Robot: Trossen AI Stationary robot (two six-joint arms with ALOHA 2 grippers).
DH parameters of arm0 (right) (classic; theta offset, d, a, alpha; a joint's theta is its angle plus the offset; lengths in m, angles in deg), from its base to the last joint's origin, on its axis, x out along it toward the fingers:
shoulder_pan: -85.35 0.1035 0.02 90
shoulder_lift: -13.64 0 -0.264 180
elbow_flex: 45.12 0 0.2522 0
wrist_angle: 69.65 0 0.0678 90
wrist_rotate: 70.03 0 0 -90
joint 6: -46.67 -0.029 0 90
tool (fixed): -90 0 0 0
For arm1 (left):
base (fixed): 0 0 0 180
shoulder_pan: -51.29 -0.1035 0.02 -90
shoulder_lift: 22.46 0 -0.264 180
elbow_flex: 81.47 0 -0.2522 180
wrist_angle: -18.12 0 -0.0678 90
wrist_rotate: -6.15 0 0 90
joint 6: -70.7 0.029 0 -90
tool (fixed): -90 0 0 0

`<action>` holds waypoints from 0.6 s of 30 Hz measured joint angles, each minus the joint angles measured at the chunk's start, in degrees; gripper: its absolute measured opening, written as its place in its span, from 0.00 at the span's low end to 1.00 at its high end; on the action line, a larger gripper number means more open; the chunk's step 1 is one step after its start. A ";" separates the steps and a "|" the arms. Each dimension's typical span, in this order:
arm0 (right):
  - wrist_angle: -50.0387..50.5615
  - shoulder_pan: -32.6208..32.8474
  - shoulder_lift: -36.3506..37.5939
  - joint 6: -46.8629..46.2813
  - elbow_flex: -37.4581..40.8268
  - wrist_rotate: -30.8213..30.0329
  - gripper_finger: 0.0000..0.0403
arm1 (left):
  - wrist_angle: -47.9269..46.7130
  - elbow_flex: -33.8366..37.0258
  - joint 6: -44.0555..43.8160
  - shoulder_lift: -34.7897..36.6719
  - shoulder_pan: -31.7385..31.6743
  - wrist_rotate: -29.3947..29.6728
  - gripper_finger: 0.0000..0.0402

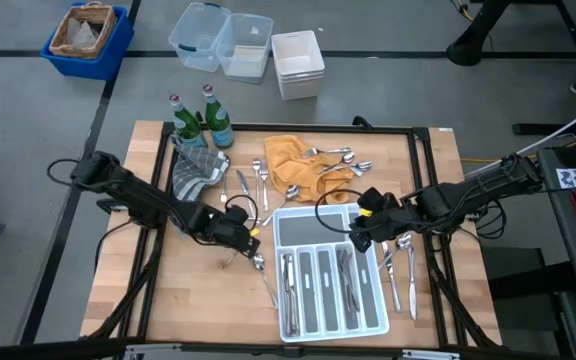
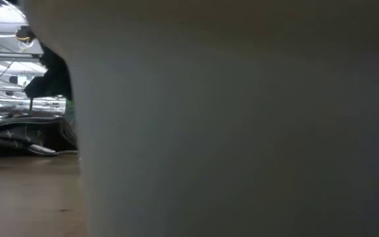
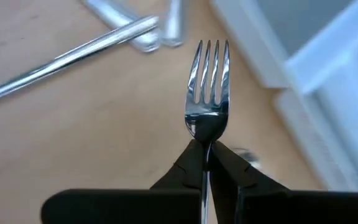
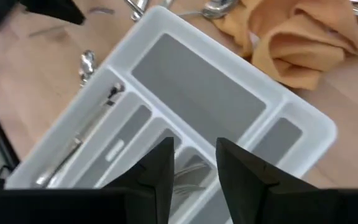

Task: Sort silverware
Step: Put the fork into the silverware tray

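Your left arm reaches in low from the left, its left gripper point(image 1: 240, 236) just left of the white tray point(image 1: 373, 322), fingers point(image 3: 185, 171) pinched tight on a fork point(image 3: 207, 87) whose tines point forward. Your right arm stretches in from the right, its right gripper point(image 1: 360, 233) hanging over the tray's upper right corner, fingers point(image 4: 160, 165) parted and holding nothing

**Four cameras, one bench**

The high view looks straight down on the whole bench point(image 1: 198, 290). The low view sits at bench height, almost wholly blocked by something pale and very near. Each wrist view looks down closely past its own arm; both, like the high view, show the white tray point(image 4: 303, 124).
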 joint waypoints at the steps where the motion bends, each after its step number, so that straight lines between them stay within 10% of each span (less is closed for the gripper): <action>1: 0.86 0.00 0.03 0.00 0.00 0.00 0.30 | 1.38 0.00 -0.11 0.67 0.07 0.00 0.01; 18: 12.14 -2.77 2.82 0.14 0.02 -5.03 0.30 | 50.98 -0.27 -6.82 -4.77 3.62 6.96 0.01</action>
